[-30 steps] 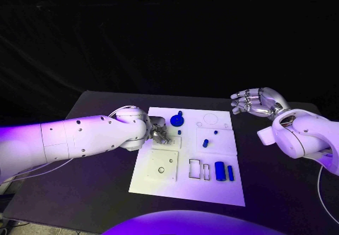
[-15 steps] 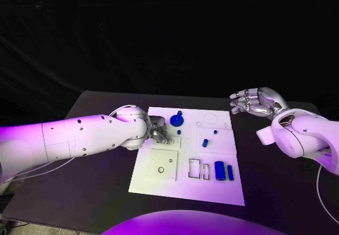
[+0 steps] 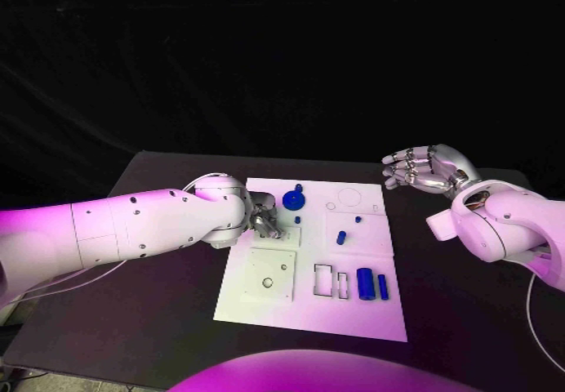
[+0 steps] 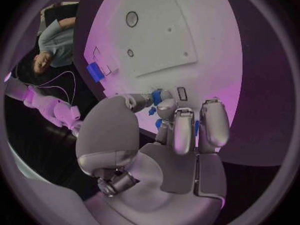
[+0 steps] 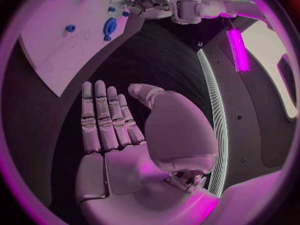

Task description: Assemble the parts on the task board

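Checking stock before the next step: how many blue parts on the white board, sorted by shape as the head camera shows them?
Round disc-shaped part: 1
Small pieces: 3
Upright cylinders: 2
Total: 6 blue parts visible; any under the left hand cannot be counted.

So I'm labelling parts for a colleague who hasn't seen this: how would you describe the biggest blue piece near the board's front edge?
Start at the white task board in the middle of the black table. Near its front right corner two blue upright-looking pieces lie side by side, right of two empty rectangular outlines. The one meant is the wide blue cylinder; its neighbour, the slim blue bar, is clearly thinner.
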`<state>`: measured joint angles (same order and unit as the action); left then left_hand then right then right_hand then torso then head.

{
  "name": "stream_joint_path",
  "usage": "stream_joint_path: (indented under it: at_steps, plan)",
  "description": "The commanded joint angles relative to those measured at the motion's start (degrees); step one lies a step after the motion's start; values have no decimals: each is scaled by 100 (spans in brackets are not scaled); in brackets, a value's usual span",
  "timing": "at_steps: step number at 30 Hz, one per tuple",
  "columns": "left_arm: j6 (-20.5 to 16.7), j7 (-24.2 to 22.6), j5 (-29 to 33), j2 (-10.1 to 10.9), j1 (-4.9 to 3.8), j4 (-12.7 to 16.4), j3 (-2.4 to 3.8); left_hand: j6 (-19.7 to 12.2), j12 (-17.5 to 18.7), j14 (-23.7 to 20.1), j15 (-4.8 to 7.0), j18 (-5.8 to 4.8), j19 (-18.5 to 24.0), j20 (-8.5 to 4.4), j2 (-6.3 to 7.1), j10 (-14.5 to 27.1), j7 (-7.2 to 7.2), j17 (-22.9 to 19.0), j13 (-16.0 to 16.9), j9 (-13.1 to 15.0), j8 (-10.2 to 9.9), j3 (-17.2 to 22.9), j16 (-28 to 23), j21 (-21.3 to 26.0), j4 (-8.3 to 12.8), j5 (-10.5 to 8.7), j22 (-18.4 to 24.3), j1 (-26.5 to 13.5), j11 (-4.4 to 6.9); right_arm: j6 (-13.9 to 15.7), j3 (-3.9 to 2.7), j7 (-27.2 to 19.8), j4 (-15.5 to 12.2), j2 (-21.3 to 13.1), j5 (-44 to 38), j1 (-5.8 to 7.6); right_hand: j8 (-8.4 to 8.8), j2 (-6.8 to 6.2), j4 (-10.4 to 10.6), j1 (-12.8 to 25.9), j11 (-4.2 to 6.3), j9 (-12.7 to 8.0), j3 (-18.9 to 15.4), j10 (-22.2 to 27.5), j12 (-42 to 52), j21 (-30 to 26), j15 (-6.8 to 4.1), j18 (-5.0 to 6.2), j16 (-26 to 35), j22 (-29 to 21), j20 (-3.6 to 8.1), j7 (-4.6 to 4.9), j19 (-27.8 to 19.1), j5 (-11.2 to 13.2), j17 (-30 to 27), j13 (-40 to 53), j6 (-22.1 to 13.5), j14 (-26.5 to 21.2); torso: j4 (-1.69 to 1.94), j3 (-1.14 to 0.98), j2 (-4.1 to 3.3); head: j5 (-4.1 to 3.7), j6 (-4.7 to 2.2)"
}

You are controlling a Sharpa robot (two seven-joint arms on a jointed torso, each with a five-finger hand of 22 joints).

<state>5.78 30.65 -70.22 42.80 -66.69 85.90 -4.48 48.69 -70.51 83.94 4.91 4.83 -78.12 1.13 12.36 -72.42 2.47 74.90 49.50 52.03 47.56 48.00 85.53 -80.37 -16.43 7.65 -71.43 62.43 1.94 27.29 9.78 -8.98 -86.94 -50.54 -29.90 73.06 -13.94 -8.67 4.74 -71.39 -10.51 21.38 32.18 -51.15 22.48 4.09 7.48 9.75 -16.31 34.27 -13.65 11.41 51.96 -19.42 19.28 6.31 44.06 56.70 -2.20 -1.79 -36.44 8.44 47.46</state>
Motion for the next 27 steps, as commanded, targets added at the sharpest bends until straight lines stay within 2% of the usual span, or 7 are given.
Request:
stream_joint_path:
  at_steps: [1, 6, 14, 24, 27]
  plan:
    - [230, -9, 90, -49, 18, -17, -7, -10, -28, 382, 30, -63, -41, 9, -63, -48, -37, 543, -9, 10, -24, 1183, 35, -17, 1145, -24, -3, 0, 7, -91, 0, -7, -4, 1, -40, -3, 19, -7, 5, 40, -30, -8, -34, 21, 7, -27, 41, 46, 43, -10, -26, 324, -10, -37, -10, -8, -1, -3, 2, 1, 1, -1, 0]
    - [294, 1, 118, -84, 11, -64, 4, -17, -20, 381, 28, -62, -36, 8, -135, -38, -33, 543, -28, 13, -33, 1159, 37, -14, 1109, -51, 0, -11, 5, -98, 0, -3, -1, 2, -40, -4, 19, -7, 4, 41, -30, -8, -35, 21, 7, -28, 41, 46, 44, -11, -26, 324, -11, -37, -11, -9, -1, -5, 6, 1, 2, -8, 26]
    - [400, 14, 146, -112, 2, -118, 10, -19, -24, 381, 21, -63, -32, 11, -252, -28, -29, 546, -36, 30, -35, 1091, 40, -11, 1011, -108, -3, -63, -3, -104, 0, 3, 11, 4, -40, -10, 19, -7, 4, 41, -30, -8, -35, 21, 7, -28, 41, 46, 44, -11, -26, 324, -11, -37, -11, -9, -1, -5, 8, 3, -2, -8, 29]
    - [541, 24, 195, -146, -11, -166, 11, -8, -36, 383, 18, -63, -26, 17, -293, -23, -31, 558, -29, 43, -36, 996, 47, -6, 917, -147, -1, -117, -5, -110, 2, 10, 17, 5, -40, -22, 18, -6, 0, 41, -30, -10, -35, 24, 10, -30, 43, 46, 54, -23, -28, 323, -18, -40, -14, -17, 1, -9, 6, 1, 3, -9, 50]
    - [563, 25, 218, -155, -14, -177, 11, 4, -54, 383, 20, -62, -23, 20, -251, -26, -42, 561, -16, 51, -42, 854, 50, -1, 832, -152, 0, -175, 1, -110, 2, 10, 18, 5, -40, -23, 18, -6, 0, 41, -30, -10, -35, 24, 10, -30, 43, 46, 54, -23, -28, 323, -18, -40, -14, -17, 1, -9, 8, 1, 3, -12, 47]
